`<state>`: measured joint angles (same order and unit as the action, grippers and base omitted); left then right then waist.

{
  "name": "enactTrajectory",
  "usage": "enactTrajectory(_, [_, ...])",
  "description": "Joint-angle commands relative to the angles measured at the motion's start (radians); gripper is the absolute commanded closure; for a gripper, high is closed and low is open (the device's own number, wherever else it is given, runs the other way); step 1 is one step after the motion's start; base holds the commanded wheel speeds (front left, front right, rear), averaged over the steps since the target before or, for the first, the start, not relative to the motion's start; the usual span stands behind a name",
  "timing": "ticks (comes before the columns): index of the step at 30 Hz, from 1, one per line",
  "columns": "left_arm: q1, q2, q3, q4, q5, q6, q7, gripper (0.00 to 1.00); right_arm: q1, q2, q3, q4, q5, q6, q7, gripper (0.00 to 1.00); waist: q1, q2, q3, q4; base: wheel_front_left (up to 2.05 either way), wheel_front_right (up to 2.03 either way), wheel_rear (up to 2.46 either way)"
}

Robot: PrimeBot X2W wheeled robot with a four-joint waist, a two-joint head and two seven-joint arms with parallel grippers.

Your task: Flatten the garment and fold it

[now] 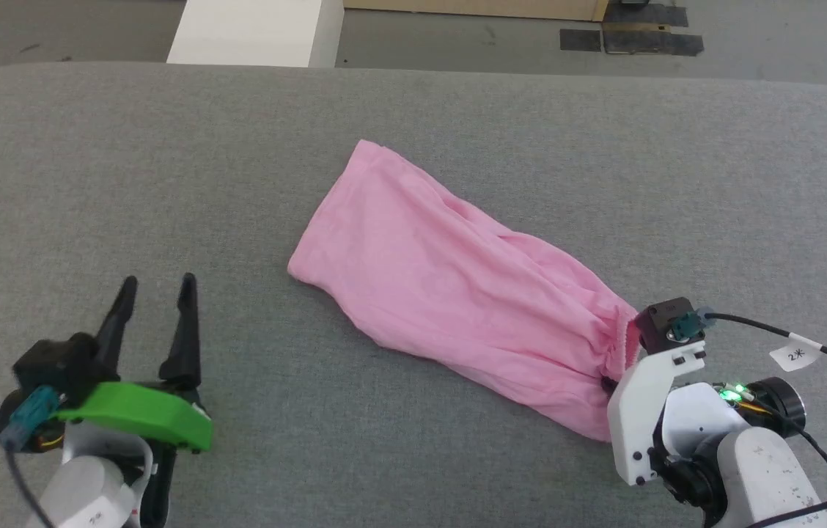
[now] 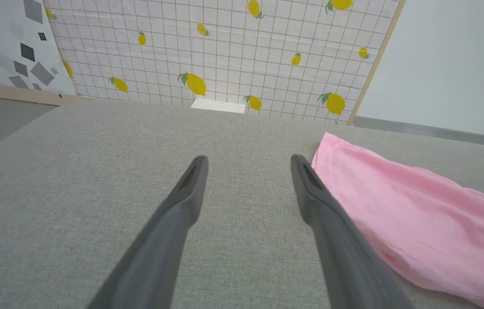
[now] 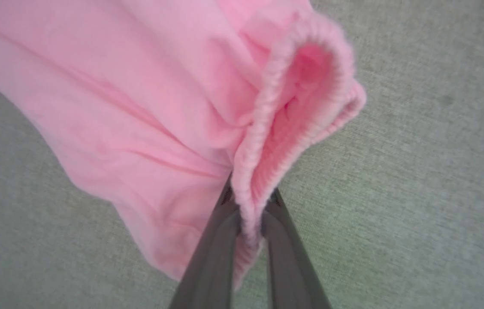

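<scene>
Head view: the left tool [image 1: 158, 279] hovers low over the grey desk [image 1: 164, 161] with its two dark fingers spread wide and nothing between them. The garment [image 1: 450, 286], pink shorts, lies well off to this tool's right, stretched in a long slanted band across the desk. Its hem end is ahead of and to the right of the left tool, and its gathered waistband [image 1: 622, 341] reaches the right tool [image 1: 608, 381]. That tool's fingers are mostly hidden under the cloth edge, with its white mount just behind the waistband. A black cable with a small white tag [image 1: 795, 352] runs off to the right tool's right. Beyond the desk's far edge, ahead of the left tool, stands a white block [image 1: 256, 33].

Left wrist view: the fingers [image 2: 190, 184] point out over bare desk, held apart. The pink cloth lies flat just right of the right-hand finger, and whether it touches that finger I cannot tell. Far ahead stands a lemon-printed sheet [image 2: 225, 51].

Right wrist view: the fingers [image 3: 220, 231] are pressed together, pinching the ribbed edge of the waistband between their tips. Above the tips the waistband stands open in a loop, and the rest of the shorts spreads away to the upper left over the desk.
</scene>
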<state>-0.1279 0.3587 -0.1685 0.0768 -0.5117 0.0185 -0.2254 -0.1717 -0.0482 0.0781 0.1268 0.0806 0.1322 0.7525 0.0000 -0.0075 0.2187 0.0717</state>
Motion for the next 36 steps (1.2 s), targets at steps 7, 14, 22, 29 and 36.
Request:
enactTrajectory(7, [-0.181, 0.009, -0.076, 0.063, -0.036, -0.023, 0.279, 0.00, -0.028, -0.002, 0.010, -0.017, 0.024, -0.002, -0.022, 1.00, 0.0000, 0.0075, 0.028, -0.036, 0.00, 0.00, 0.00])
enactTrajectory(14, [-0.426, 0.007, -0.178, 0.243, -0.053, -0.023, 0.666, 0.00, -0.062, -0.002, 0.048, -0.051, 0.038, -0.002, -0.027, 1.00, 0.0000, 0.0075, 0.092, -0.085, 0.00, 0.00, 0.00])
enactTrajectory(22, [-0.548, 0.019, -0.264, 0.340, -0.054, -0.031, 0.973, 0.00, -0.078, -0.002, 0.061, -0.064, 0.047, -0.002, -0.037, 1.00, 0.0000, 0.0075, 0.147, -0.134, 0.00, 0.00, 0.00])
enactTrajectory(29, [-0.500, 0.029, -0.274, 0.352, -0.120, -0.047, 1.095, 1.00, -0.079, -0.002, 0.051, -0.056, 0.047, -0.002, -0.049, 1.00, 0.0000, 0.0075, 0.157, -0.134, 0.00, 0.00, 0.00])
enactTrajectory(36, [-0.462, 0.006, -0.194, 0.319, -0.206, -0.036, 1.029, 1.00, -0.080, -0.002, 0.038, -0.043, 0.048, -0.002, -0.054, 1.00, 0.0000, 0.0075, 0.107, -0.097, 0.00, 0.00, 0.00])
